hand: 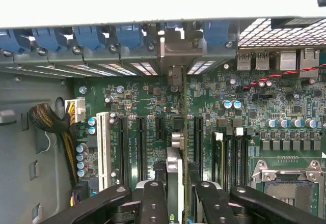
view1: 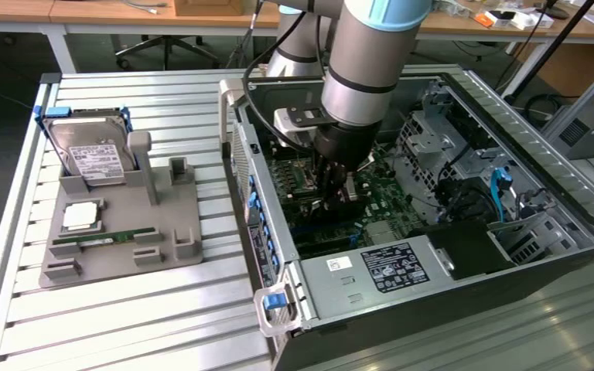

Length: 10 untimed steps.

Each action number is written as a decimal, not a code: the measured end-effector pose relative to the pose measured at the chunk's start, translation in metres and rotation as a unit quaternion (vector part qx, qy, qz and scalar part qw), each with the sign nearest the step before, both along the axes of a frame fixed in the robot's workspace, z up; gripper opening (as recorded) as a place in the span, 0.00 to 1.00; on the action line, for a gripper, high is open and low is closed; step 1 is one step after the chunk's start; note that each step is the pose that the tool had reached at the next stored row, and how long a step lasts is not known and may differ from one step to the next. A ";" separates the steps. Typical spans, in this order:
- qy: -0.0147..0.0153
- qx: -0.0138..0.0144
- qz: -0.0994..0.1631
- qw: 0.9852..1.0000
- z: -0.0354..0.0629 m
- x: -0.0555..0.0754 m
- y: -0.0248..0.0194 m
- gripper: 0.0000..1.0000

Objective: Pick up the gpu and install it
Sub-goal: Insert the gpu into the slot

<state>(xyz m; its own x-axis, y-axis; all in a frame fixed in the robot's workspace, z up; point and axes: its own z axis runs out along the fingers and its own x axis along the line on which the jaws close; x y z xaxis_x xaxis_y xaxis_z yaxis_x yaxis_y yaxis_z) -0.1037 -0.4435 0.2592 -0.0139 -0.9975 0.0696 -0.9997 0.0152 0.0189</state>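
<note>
Installation step in hand. The gripper is lowered inside the open computer case, its jaws closed on the gpu, which is held on edge between the black fingers directly over the motherboard. In the wrist view the card appears edge-on as a thin strip running toward the rear wall of the case, its silver metal bracket standing at the row of blue slot latches. The card lies in line with one of the long black expansion slots; whether its edge is seated in a slot cannot be told. Judgement: the next move calls for a straight downward press with card edge and slot kept parallel and the bracket held in its rear opening; any tilt risks binding. Materials: green circuit board with small cylindrical capacitors, perforated sheet-metal rear wall, glossy plastic latches. Outside the case, on the slatted metal table, a grey fixture carries a silver hard drive and a narrow green memory stick.
</note>
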 end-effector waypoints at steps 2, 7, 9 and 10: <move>0.000 0.000 0.000 1.000 -0.0002 0.000 0.0000 0.27; 0.000 0.000 0.000 1.000 -0.0003 0.000 -0.0022 0.27; 0.000 0.000 0.000 1.000 -0.0004 0.000 -0.0035 0.27; 0.000 0.000 0.000 1.000 -0.0003 0.000 -0.0040 0.27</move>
